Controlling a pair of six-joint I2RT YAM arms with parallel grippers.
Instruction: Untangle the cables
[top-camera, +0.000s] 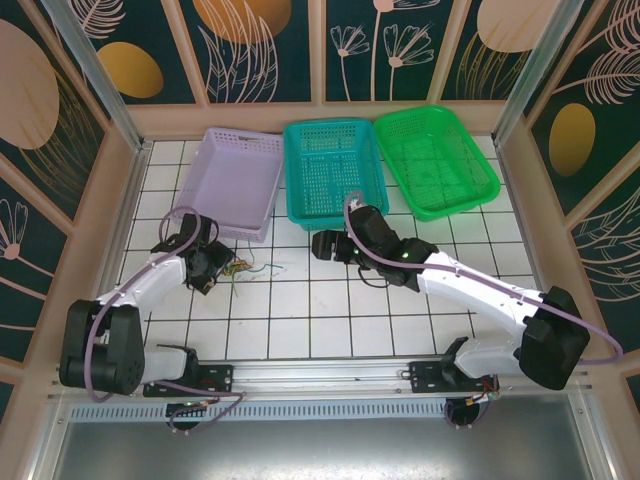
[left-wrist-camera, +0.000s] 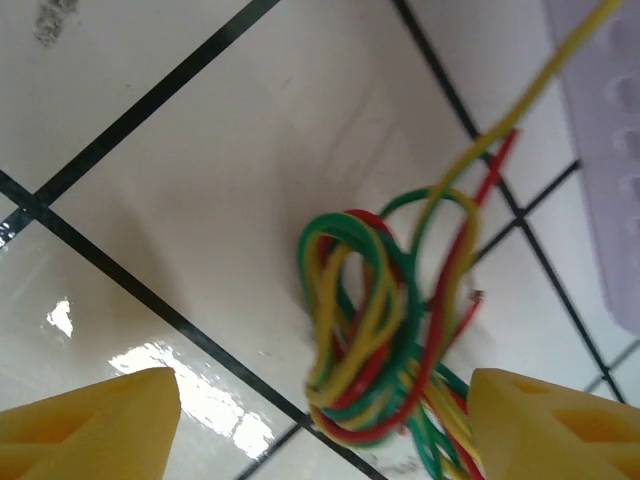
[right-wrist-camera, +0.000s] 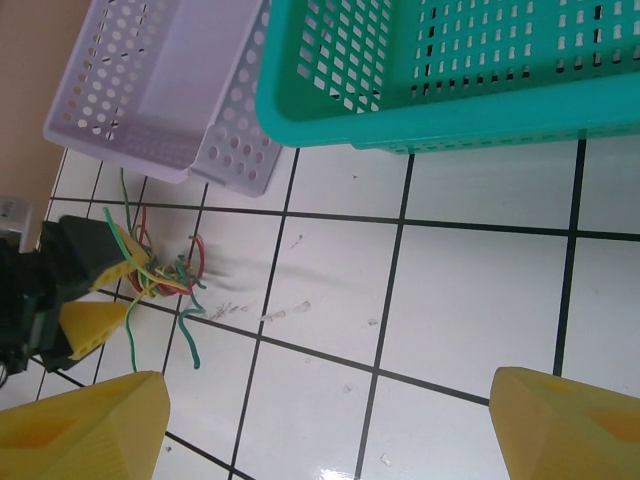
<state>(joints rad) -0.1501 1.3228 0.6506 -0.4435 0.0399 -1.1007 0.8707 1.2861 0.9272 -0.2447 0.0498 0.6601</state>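
The tangled cables (left-wrist-camera: 385, 330) lie on the tiles just in front of the purple basket (top-camera: 235, 180), between the wide fingers of the left gripper (left-wrist-camera: 320, 430), and the right gripper (right-wrist-camera: 330, 430), wide too and holding nothing, is off to the basket's right.

Glossy tiles (left-wrist-camera: 200, 150) — smooth, shiny cables (left-wrist-camera: 380, 340)
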